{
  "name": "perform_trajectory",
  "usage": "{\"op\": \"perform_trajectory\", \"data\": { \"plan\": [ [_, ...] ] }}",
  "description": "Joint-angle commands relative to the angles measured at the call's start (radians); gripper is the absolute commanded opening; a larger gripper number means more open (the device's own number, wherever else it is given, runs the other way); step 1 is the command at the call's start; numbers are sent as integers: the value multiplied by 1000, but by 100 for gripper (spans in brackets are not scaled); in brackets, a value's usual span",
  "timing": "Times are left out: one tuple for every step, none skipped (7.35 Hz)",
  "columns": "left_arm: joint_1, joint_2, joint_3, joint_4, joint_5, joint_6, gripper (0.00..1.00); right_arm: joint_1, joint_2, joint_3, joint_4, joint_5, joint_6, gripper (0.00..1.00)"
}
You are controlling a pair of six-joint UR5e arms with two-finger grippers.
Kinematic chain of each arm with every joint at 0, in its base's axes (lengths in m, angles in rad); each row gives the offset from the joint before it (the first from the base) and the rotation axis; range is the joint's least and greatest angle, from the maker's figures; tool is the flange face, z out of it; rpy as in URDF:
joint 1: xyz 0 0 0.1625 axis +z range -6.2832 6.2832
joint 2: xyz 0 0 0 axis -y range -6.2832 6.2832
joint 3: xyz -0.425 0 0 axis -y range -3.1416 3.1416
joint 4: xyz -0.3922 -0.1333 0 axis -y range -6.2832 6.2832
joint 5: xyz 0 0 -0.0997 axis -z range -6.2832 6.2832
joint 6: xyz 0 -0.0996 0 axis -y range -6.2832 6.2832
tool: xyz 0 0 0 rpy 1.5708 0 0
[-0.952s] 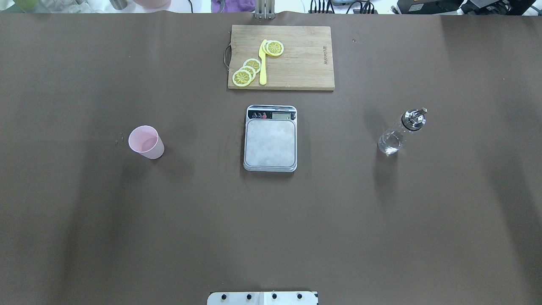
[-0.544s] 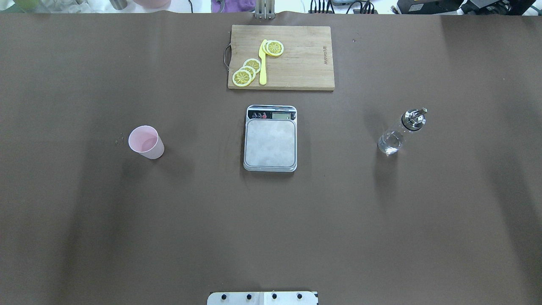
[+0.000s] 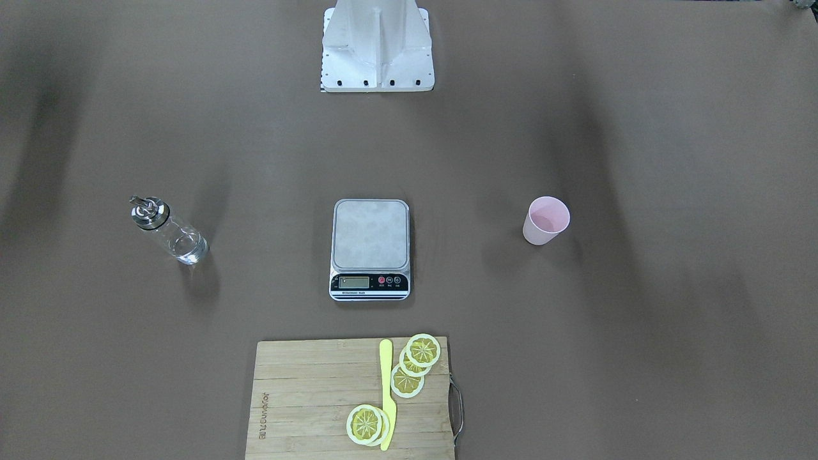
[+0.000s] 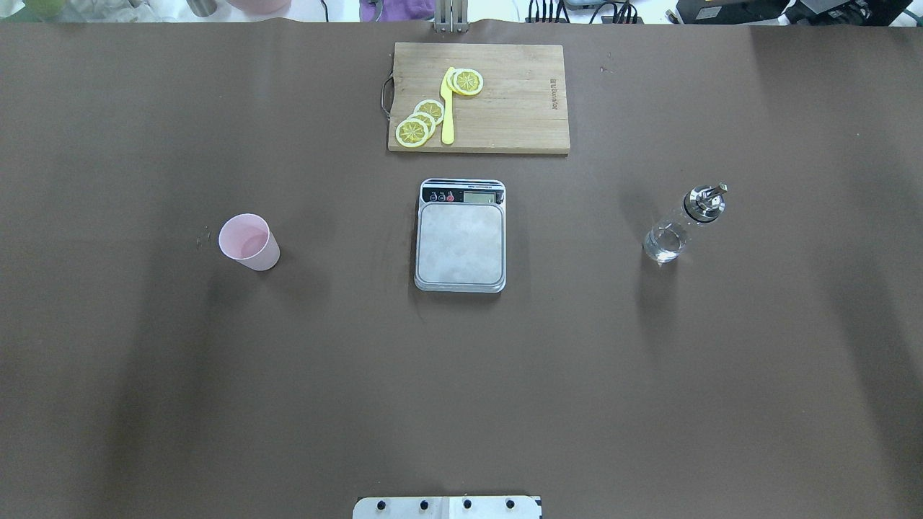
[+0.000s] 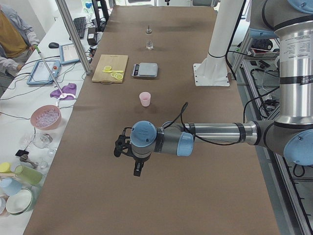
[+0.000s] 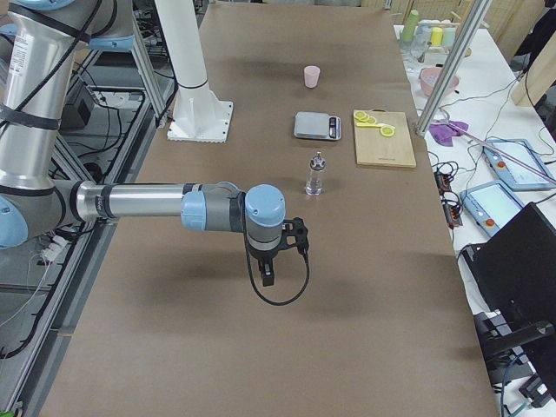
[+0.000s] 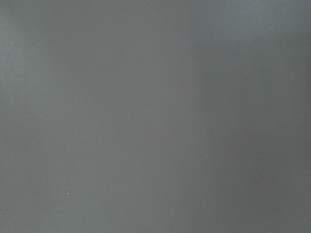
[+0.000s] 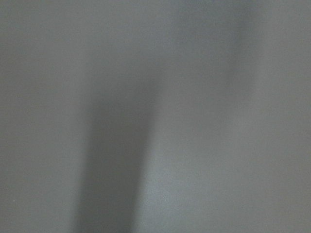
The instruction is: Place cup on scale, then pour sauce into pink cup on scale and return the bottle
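I am watching the brown table, and nothing on it is moving: across the last second every item is keeping its place in the overhead view. I am taking that to mean the task is not yet under way, with the cup pick-up coming first.

Both arms are hovering well up over bare table on the robot's side, well apart from everything. The left gripper and right gripper are showing only in the side views, so I cannot tell whether either is spread or closed. Both wrist cameras are showing only blank surface.

The cutting board is lying at the far edge, carrying lemon slices and a yellow knife. The scale is sitting centrally, its platform bare. The bottle is standing upright well to its right, holding the clear sauce. The cup is standing upright well to its left.

A mark is showing on the board's end and fine print on the scale's black strip; both are too small for me to read.
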Motion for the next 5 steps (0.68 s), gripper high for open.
{"op": "perform_trajectory", "data": {
  "plan": [
    [128, -5, -109, -58, 1, -259, 97, 0, 3, 8, 55, -5, 9, 100],
    [197, -14, -124, -149, 6, -399, 97, 0, 0, 3, 57, -2, 10, 100],
    [269, -70, -122, -190, 15, -542, 97, 0, -1, 3, 57, 3, 3, 100],
    [316, -145, -122, -187, 20, -651, 97, 0, 3, 2, 57, 5, 2, 100],
    [387, -202, -118, -181, 80, -737, 97, 0, 0, 2, 95, 5, 3, 100]
  ]
}}
